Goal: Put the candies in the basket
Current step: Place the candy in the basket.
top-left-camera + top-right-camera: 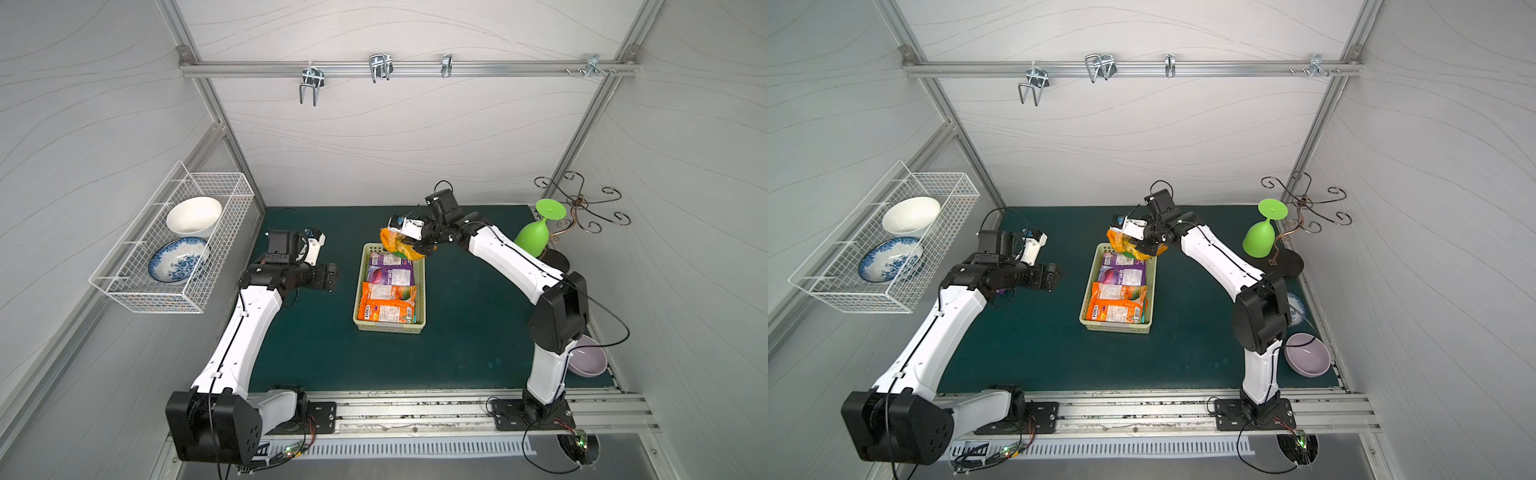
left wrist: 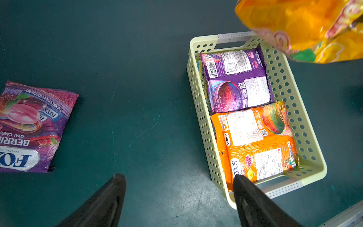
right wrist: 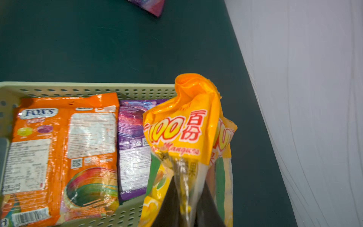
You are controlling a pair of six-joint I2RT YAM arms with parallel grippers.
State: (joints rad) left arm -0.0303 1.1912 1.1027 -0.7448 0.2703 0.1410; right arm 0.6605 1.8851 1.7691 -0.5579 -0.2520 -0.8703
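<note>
Berry candy bag [image 2: 33, 125]: on worktop [image 1: 457, 332], 9 o'clock of basket [image 1: 390, 327]. Left hand [image 2: 179, 177]: released, over bare gap between. Basket: purple and orange candies [image 1: 388, 303] inside. Right hand [image 3: 187, 188]: clenched on yellow candy bag [image 3: 176, 127] above 12 o'clock rim.

Basket [image 1: 390, 327] mid surface [image 1: 478, 332] w/ candy bags [image 1: 388, 299] inside; mango bag [image 1: 395, 245] above its far end; Berries bag [image 2: 31, 127] on surface to its left. Goblet [image 1: 532, 239] rear right.

The purple bag [image 2: 29, 125] on the desk [image 2: 137, 78] reads "FOX'S", "BERRIES", "OVAL CANDY" and "RASPBERRY & BLACK CHERRY". In the basket [image 2: 306, 137], an orange bag [image 2: 263, 163] shows "FOX'S" and "SAVORIA". The yellow bag [image 3: 182, 133] bears "100" and "百份".
</note>
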